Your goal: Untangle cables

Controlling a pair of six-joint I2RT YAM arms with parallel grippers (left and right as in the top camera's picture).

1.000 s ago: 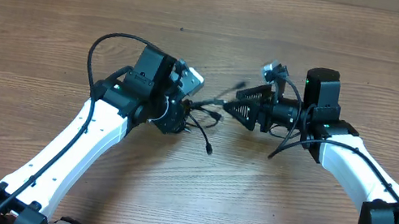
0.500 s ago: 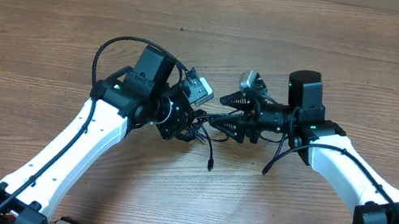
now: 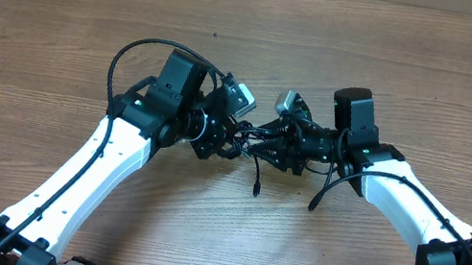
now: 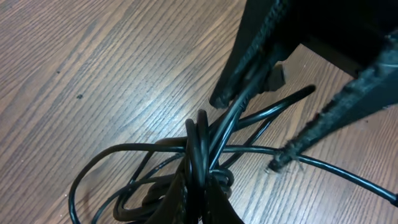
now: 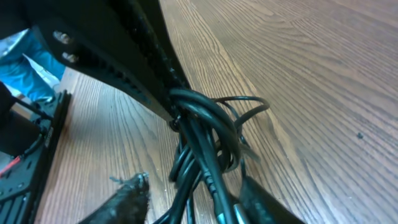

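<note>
The right gripper (image 3: 271,146) has been advanced leftward, and the gap to the left gripper (image 3: 229,139) has been closed. The cables (image 3: 251,138) are now straddled by its spread fingers. The hanging plug tip (image 3: 257,192) has been displaced rightward and lower.

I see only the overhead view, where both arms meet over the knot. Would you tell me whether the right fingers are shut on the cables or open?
Observer: Open. In the left wrist view the right gripper has its fingers apart, and strands of the cables run between them.
Operator: Thank you. Is the left one gripping?
Observer: It appears so. The right wrist view shows the cables pinched at the tip of the left gripper, with loops spilling out past it.
</note>
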